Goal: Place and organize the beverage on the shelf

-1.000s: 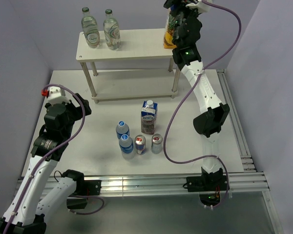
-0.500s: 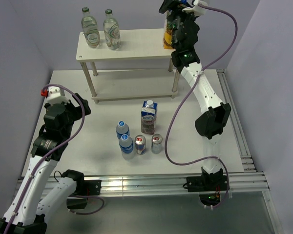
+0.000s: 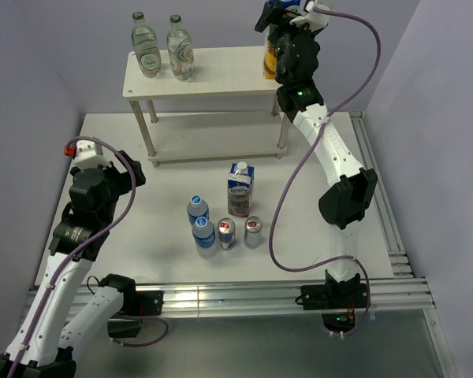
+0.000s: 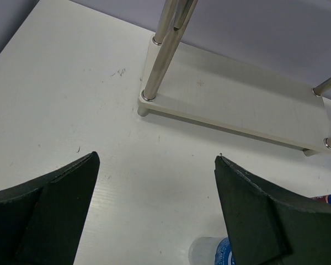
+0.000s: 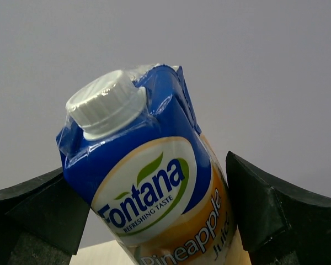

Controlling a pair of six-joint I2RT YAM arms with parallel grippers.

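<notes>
The cream-white shelf (image 3: 213,71) stands at the back of the table, and its lower board (image 4: 237,105) shows in the left wrist view. A blue and orange pineapple juice carton (image 3: 269,61) (image 5: 149,187) rests on the top board's right end. My right gripper (image 3: 276,31) (image 5: 146,165) is open around it, with a thin gap at the right finger. Two glass bottles (image 3: 146,47) (image 3: 180,51) stand at the top board's left end. My left gripper (image 3: 135,175) (image 4: 155,157) hovers open and empty over the table's left side, facing the shelf.
On the table in front of the shelf stand a juice carton (image 3: 239,189), two blue-capped water bottles (image 3: 198,210) (image 3: 204,233) and two cans (image 3: 226,232) (image 3: 254,231). One water bottle (image 4: 215,251) peeks in by my left gripper's right finger. Grey walls enclose the back and sides.
My right gripper has widened around the pineapple carton and shifted slightly left at the shelf's right end. The left arm has barely moved.
</notes>
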